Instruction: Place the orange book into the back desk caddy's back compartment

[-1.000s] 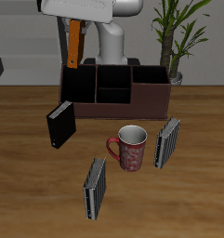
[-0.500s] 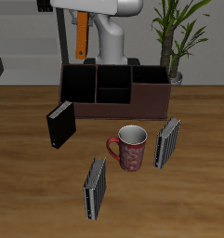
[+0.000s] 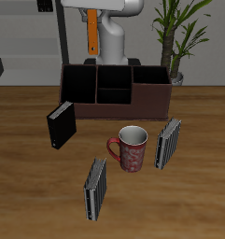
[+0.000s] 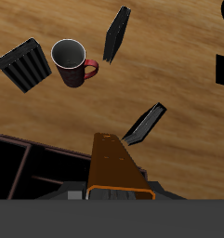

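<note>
Gripper (image 3: 91,9) clamped on orange book (image 3: 91,34), upright above back desk caddy (image 3: 114,91)

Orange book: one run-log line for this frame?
phase: carry | gripper: shut on orange book | book: upright, above back desk caddy | back compartment: not yet filled

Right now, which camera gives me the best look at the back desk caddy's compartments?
The exterior view: the whole back desk caddy shows, its dividers and open cells readable, with the orange book held above it. The wrist view catches only dark cell walls of one part, with the book in front.
</note>
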